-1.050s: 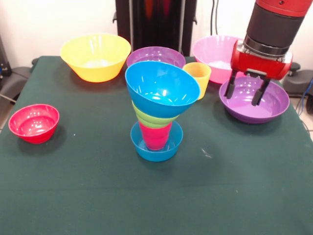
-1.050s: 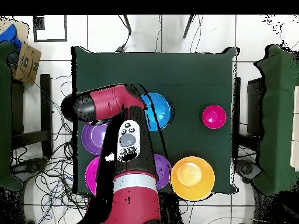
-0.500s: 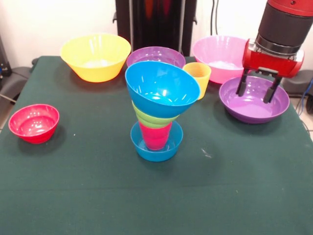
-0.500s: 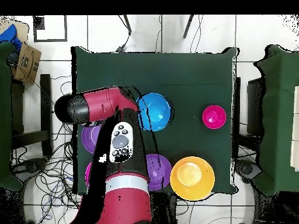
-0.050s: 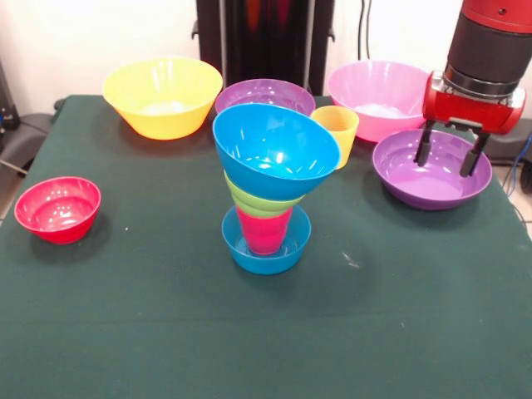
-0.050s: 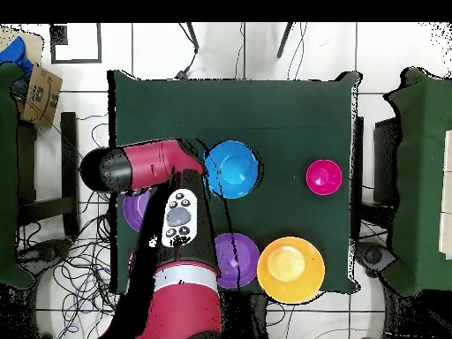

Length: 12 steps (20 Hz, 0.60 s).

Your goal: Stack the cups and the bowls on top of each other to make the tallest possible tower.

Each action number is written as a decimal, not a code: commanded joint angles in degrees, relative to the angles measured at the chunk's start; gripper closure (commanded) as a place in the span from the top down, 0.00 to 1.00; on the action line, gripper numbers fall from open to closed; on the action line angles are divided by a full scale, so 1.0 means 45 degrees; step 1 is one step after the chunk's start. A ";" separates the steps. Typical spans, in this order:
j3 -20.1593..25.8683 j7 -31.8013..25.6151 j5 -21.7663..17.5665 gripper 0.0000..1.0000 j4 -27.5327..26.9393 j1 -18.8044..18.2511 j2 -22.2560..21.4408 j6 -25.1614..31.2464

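**Tower four pieces high, my claw spread over the purple bowl**

The tower point(image 5: 270, 195) stands near the middle of the green table point(image 5: 166, 332). Its base is the small blue bowl point(image 5: 266, 249), with the red cup point(image 5: 264, 233) standing in it. On the cup sits the lime green bowl point(image 5: 258, 202), and on top of that the medium blue bowl point(image 5: 276, 150), which tilts toward the camera in the front view so that I see into it. From overhead the blue bowl point(image 6: 232, 169) hides everything under it.

Just behind the tower in the front view stands the yellow cup point(image 5: 337, 133), leaning a little, next to one purple bowl point(image 5: 266, 94). Along the far edge sit the large yellow bowl point(image 5: 163, 96) and the large pink bowl point(image 5: 374, 98). The small red bowl point(image 5: 58, 209) lies well apart from the rest, near the table's edge.

The second purple bowl point(image 5: 432, 170) is off to the side of the tower, in front of the pink one. My claw point(image 5: 452, 156) hangs over its hollow, both black fingers point(image 5: 424, 148) spread apart and pinching nothing. The tips do not touch the bowl. Overhead, my arm point(image 6: 146, 168) covers most of this bowl and the pink one.
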 commanded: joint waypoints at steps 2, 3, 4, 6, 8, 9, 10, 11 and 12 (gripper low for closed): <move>0.0388 0.2703 0.0703 1.00 0.1648 0.0532 0.0378 -0.1681; 0.0465 0.2675 0.0842 1.00 0.1764 0.0505 0.0371 -0.1793; 0.0524 0.2714 0.0974 1.00 0.1928 0.0530 0.0374 -0.2014; 0.0459 0.2796 0.1187 1.00 0.2061 0.0677 0.0435 -0.2330; 0.0351 0.2925 0.1372 1.00 0.2136 0.0835 0.0512 -0.2573; 0.0289 0.3002 0.1479 1.00 0.2182 0.0923 0.0555 -0.2703; 0.0306 0.3044 0.1610 1.00 0.2315 0.0952 0.0561 -0.2887; 0.0287 0.3028 0.1712 1.00 0.2387 0.0992 0.0570 -0.2988; 0.0243 0.3051 0.1795 1.00 0.2488 0.1075 0.0595 -0.3158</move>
